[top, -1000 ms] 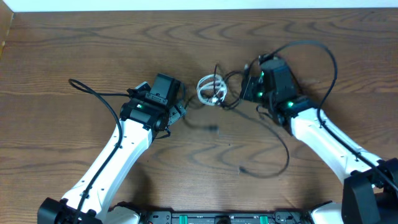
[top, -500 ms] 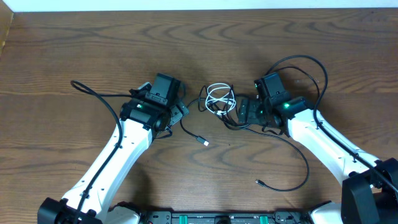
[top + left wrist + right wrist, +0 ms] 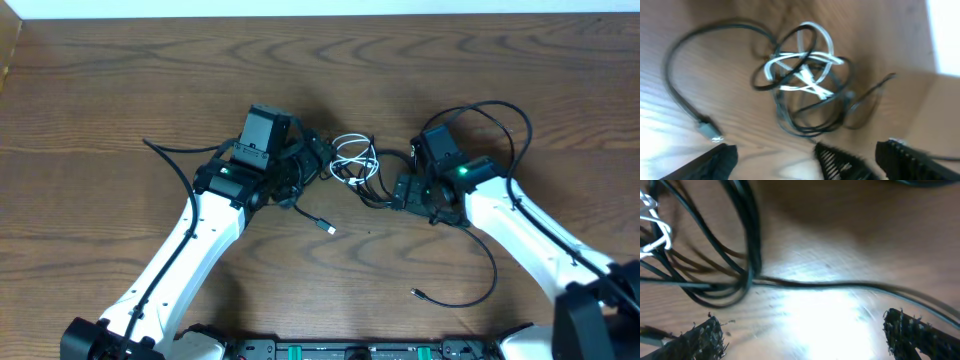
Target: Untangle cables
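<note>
Wooden table (image 3: 120, 80) | cables (image 3: 800, 75) tangled | left pincer (image 3: 306, 160) spread | right pincer (image 3: 805, 327) spread

Overhead sharp, evenly lit. Wrist views blurred; bright glare on table (image 3: 815, 305) in right wrist view.

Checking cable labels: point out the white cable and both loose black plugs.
white cable (image 3: 350, 157): overhead view, coiled loops.
centre plug (image 3: 329, 229): overhead view, connector tip.
lower plug (image 3: 415, 293): overhead view, connector tip.

The tangled cables (image 3: 352, 160) lie on the table (image 3: 100, 80) between the left tool (image 3: 303, 165) and the right tool (image 3: 400, 188).
</note>
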